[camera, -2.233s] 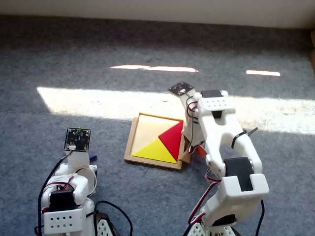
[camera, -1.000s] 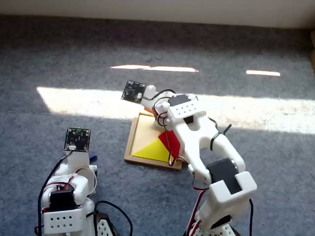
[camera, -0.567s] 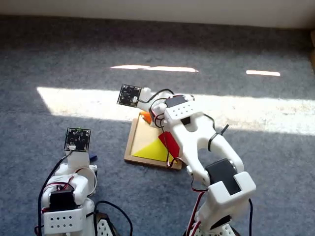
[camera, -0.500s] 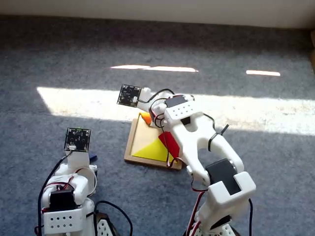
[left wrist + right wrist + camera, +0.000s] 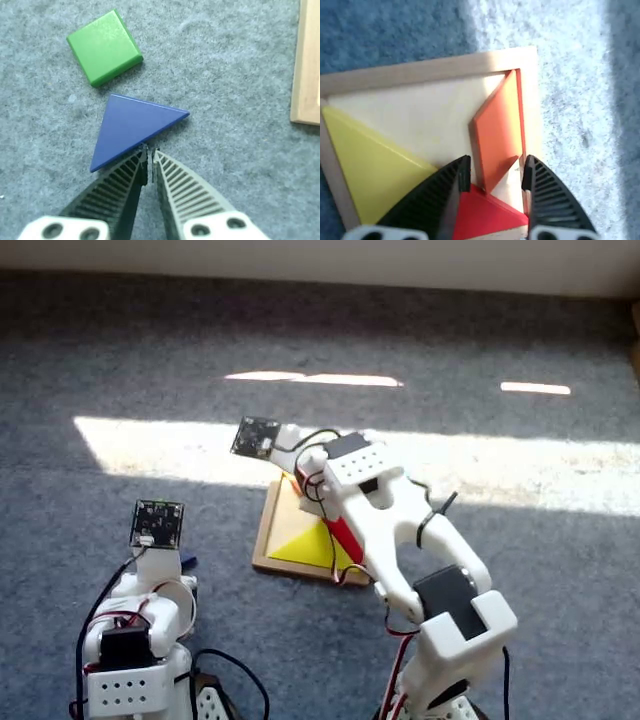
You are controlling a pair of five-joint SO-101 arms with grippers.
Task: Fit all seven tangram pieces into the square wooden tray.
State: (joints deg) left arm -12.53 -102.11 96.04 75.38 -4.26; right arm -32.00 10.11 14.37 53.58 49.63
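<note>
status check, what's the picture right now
Right gripper open over orange piece against tray wall. Left gripper shut beside blue triangle. Nothing blocking.

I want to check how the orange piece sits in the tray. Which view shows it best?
The right wrist view: the orange piece lies along the tray wall, in plain sight, its tip inside the open right gripper. In the high view the right arm covers that corner. The left wrist view faces the blue triangle.
</note>
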